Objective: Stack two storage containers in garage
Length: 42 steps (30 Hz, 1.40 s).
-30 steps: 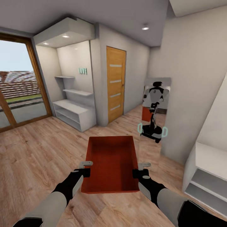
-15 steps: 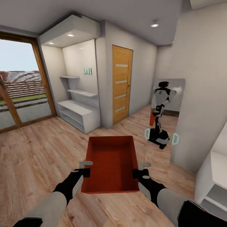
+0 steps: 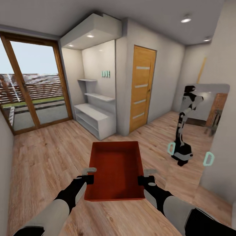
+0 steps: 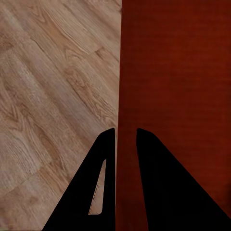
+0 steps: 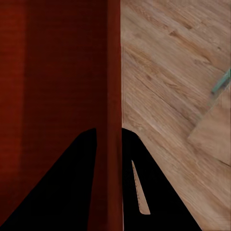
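An orange-red storage container (image 3: pixel 115 168) with no lid hangs level in front of me above the light wood plank floor. My left gripper (image 3: pixel 89 175) is shut on its left wall, and my right gripper (image 3: pixel 145 176) is shut on its right wall. In the left wrist view the dark fingers (image 4: pixel 108 159) straddle the container's thin wall (image 4: pixel 126 96). The right wrist view shows the same pinch on the other wall (image 5: pixel 113 96), my right gripper (image 5: pixel 109 139) astride it. The inside of the container is empty.
A closed wooden door (image 3: pixel 142 87) stands ahead, beside a white alcove with low shelves (image 3: pixel 93 119). Wood-framed glass doors (image 3: pixel 32 88) are at the left. A wall mirror (image 3: pixel 196 131) at the right reflects the robot. A grey wall edge (image 3: pixel 5 170) shows at the far left.
The whole view has swung rightwards: the door, shelves and glass doors now sit further right in the picture. The container and both grippers hold the same pose relative to me.
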{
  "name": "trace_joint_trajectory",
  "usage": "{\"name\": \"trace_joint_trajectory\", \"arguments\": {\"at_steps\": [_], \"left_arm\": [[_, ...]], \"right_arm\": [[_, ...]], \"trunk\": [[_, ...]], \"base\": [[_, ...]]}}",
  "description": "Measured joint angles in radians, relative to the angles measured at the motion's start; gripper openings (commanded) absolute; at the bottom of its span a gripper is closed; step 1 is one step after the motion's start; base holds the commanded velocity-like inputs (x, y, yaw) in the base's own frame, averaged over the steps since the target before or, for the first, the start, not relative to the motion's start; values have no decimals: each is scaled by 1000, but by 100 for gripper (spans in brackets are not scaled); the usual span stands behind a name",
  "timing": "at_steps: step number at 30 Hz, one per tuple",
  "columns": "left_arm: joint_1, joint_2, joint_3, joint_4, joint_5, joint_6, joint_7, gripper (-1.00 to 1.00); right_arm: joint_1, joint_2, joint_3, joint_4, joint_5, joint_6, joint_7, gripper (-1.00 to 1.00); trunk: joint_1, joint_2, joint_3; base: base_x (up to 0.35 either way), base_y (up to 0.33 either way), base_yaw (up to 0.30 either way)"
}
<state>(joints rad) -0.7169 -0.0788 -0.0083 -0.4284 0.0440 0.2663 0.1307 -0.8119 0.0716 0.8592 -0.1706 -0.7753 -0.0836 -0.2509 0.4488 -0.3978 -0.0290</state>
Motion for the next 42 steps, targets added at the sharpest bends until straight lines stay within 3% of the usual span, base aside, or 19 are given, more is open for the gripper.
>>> {"name": "trace_joint_trajectory", "arguments": {"at_steps": [20,42], "left_arm": [[0,0,0,0,0,0,0,-100],[0,0,1,0,-2,0,-1,-100]], "right_arm": [[0,0,0,0,0,0,0,-100],[0,0,0,0,0,0,-1,-100]], "trunk": [[0,0,0],[0,0,0]], "base": [[322,0,258],[322,0,17]]}}
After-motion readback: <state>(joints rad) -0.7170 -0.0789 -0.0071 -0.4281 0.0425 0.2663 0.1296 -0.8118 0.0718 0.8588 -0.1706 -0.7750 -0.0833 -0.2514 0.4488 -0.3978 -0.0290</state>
